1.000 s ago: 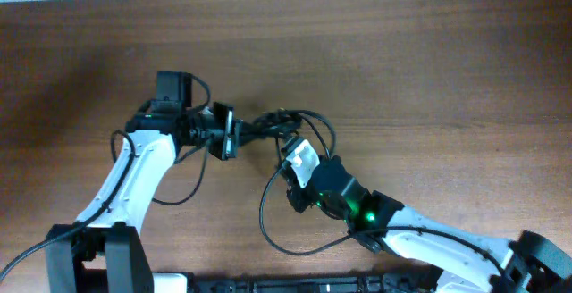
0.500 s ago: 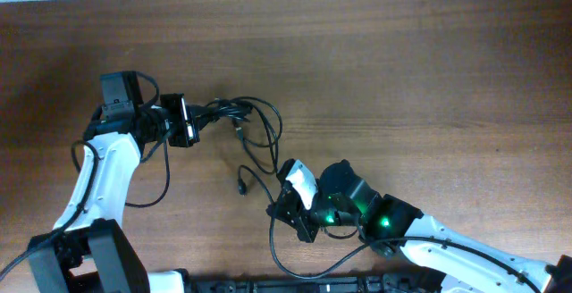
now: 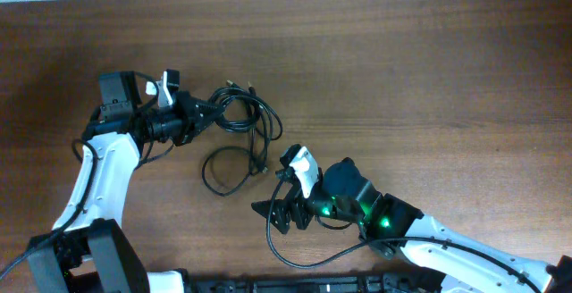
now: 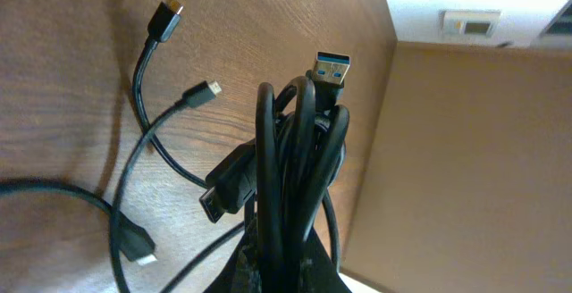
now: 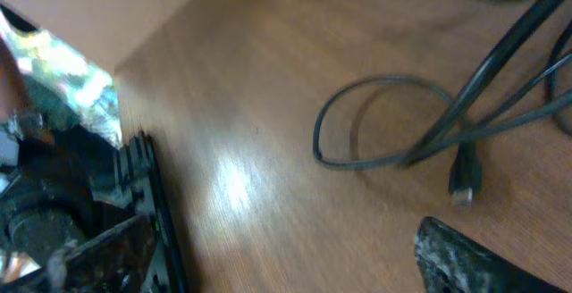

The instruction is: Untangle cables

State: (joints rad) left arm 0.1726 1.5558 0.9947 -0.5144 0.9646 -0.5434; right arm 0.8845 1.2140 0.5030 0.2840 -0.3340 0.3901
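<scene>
Overhead, the cables (image 3: pixel 239 114) were seen bunched at the left of the table (image 3: pixel 429 79), the bundle clamped in the closed left gripper (image 3: pixel 207 112). The right gripper (image 3: pixel 275 214) was noted near a loose loop (image 3: pixel 206 170), jaws spread wide and, in a blurred wrist view, apparently empty.

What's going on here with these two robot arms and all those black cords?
Two robot arms are working on untangling cables on a wooden table. The left tool is clamped on a bundle of black cables, with several plug ends trailing out of it. A cable loop lies on the table between the arms. The right tool hovers open near that loop, holding nothing.
</scene>
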